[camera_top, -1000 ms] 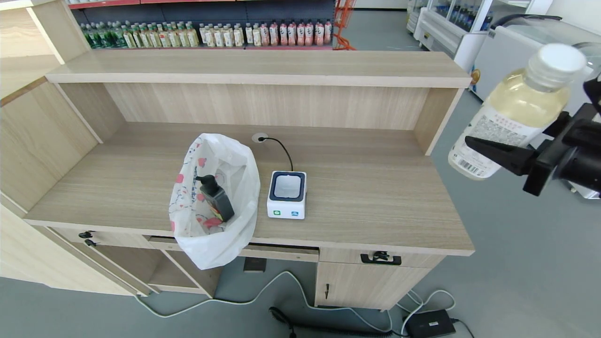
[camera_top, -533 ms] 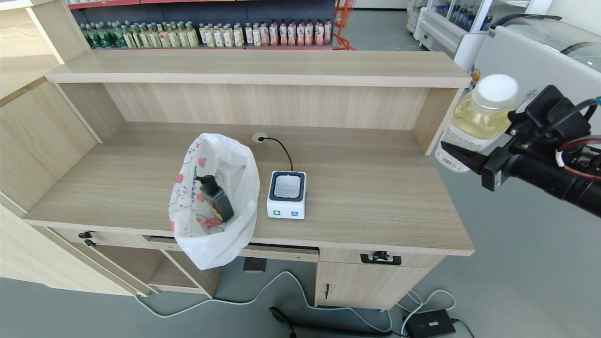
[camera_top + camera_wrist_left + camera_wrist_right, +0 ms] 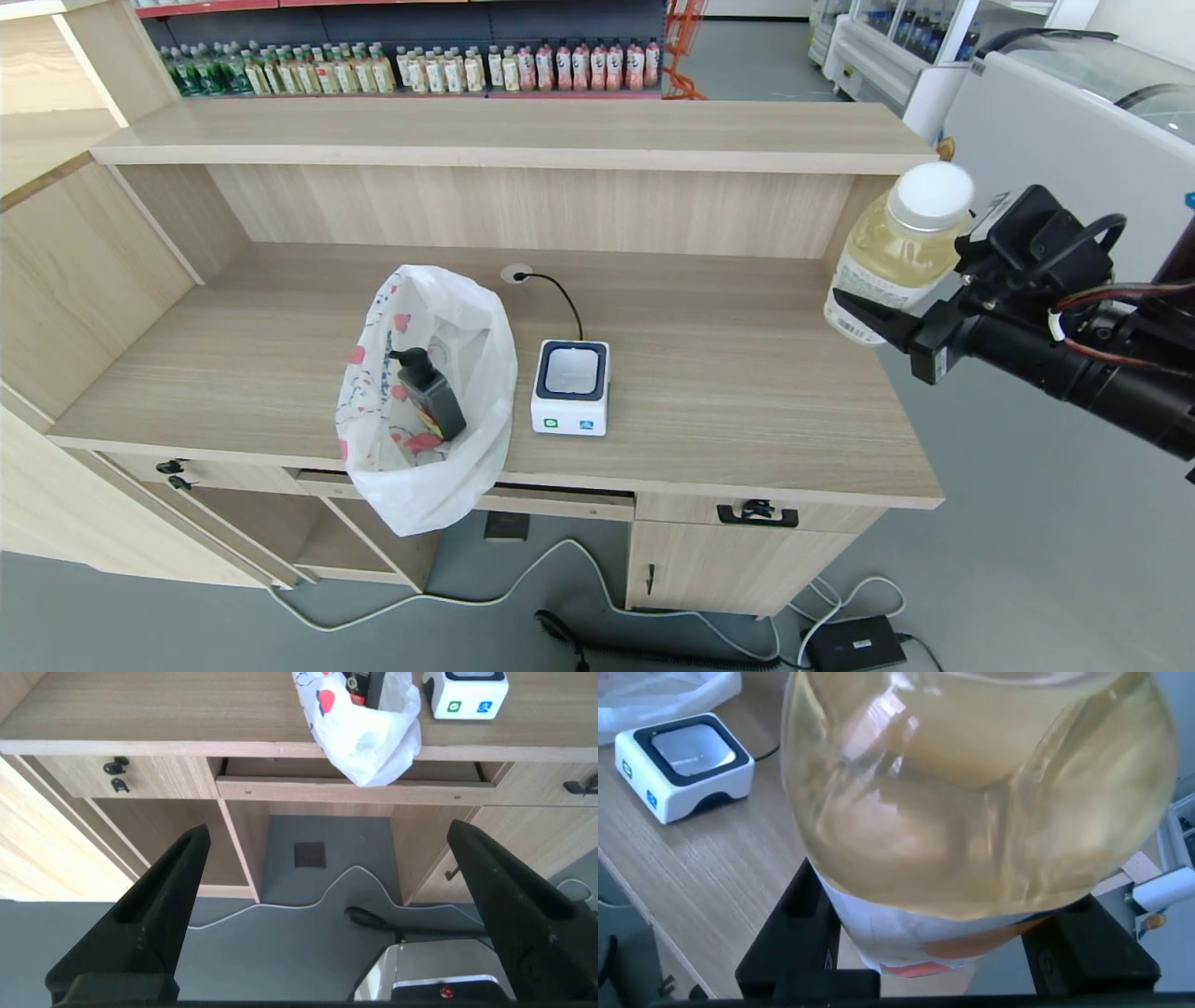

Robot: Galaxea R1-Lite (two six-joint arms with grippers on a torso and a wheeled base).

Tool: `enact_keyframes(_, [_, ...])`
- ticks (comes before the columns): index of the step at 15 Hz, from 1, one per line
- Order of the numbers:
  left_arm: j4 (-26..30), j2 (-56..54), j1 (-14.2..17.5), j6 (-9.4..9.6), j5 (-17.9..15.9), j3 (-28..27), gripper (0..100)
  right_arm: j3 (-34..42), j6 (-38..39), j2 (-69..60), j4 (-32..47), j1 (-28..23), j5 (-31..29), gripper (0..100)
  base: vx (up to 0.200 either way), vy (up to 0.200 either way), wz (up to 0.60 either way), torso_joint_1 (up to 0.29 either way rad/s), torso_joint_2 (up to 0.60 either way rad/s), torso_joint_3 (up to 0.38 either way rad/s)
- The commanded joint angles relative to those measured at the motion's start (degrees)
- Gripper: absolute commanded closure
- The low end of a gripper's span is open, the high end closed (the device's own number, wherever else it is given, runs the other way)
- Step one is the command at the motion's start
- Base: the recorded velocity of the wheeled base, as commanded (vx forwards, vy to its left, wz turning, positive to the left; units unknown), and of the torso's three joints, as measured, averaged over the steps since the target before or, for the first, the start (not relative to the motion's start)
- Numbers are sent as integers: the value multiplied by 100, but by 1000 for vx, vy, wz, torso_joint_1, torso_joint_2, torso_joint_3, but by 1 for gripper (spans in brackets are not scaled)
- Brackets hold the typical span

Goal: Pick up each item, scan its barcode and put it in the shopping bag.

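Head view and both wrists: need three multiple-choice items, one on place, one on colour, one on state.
1. Where does the scanner stand relative to the shopping bag?
A. inside it
B. on the counter, to its right
C. on the top shelf above it

2. The cap of the bottle in the right gripper is:
A. white
B. red
C. green

3. The left gripper is:
A. shut on a bottle
B. open and empty
C. shut on the bag

Key:
1 B: the head view shows the scanner on the counter just right of the bag.
2 A: a white cap tops the pale yellow drink.
3 B: the left wrist view shows its fingers spread with nothing between them.
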Motion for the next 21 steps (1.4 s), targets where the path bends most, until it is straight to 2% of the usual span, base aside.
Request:
enact_keyframes(1, [0,1,0,2,0,0,0,-63,17,98,-129,85,15,100,0,200,0,2,2,2])
enact_keyframes(6, [0,1,0,-7,0,0,0,-520,17,635,-525,375,208,100,0,200,0,2,0,3])
enact_keyframes(8, [0,1,0,-7,0,0,0,-626,0,942,-727,367,472,100,0,200,0,5,5,2])
enact_keyframes(10, [0,1,0,-7,0,0,0,-802,-88,1601,-1404,235,973,100,0,200,0,2,0,2])
enact_keyframes(12, [0,1,0,11,0,0,0,-977,-141,2014,-1755,138,1210,100,0,200,0,2,2,5])
enact_keyframes(16, [0,1,0,11,0,0,0,-1215,-281,2559,-2072,-117,1782,100,0,0,0,0,0,0])
enact_keyframes(21, [0,1,0,11,0,0,0,-1531,-281,2999,-2335,-336,2177,100,0,0,0,0,0,0])
